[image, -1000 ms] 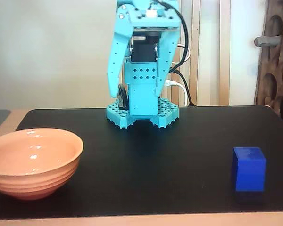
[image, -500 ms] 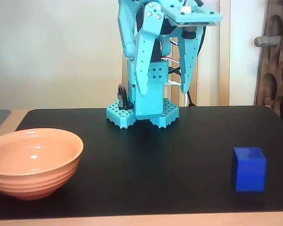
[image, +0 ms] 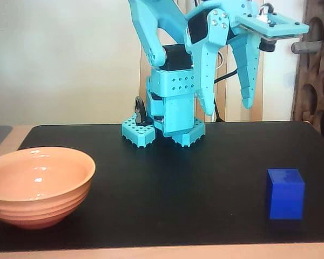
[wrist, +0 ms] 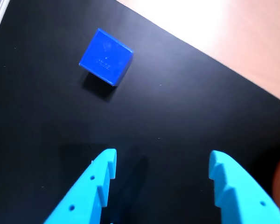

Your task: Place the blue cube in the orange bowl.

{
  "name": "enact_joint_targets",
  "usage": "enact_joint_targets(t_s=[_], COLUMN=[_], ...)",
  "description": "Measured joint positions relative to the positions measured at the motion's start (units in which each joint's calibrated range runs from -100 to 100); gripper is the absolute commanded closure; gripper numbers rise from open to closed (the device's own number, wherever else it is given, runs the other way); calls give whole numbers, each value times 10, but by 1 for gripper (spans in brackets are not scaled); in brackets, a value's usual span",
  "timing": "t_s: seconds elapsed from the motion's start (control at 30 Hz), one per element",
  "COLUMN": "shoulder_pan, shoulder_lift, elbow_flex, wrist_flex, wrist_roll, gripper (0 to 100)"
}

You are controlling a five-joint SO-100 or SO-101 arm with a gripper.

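Bare black mat (image: 178, 183) is seen between bowl (image: 38, 186) and cube (image: 285, 194); the cube (wrist: 106, 57) is unobstructed on all sides.

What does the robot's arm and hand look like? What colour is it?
The arm is bright turquoise plastic with little round holes and black motor blocks. Black and white cables run behind it. Its hand has two long pointed fingers with stepped, toothy inner edges.

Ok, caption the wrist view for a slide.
Open turquoise jaws hover above the black mat, the small deep-blue cube lying ahead, untouched.
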Motion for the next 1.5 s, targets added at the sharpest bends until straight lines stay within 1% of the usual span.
enact_joint_targets(t_s=[0.07,0.27,0.43,0.73,1.37,1.5], shoulder_pan=[-27,-54,-79,-113,-117,-117], shoulder_lift=[11,37,63,97,126,127], elbow_flex=[-1,-22,-44,-53,-54,-54], wrist_flex=[0,0,0,-47,-84,-97], wrist_roll=[-8,-18,-40,-74,-138,-150], gripper=[77,77,77,76,76,75])
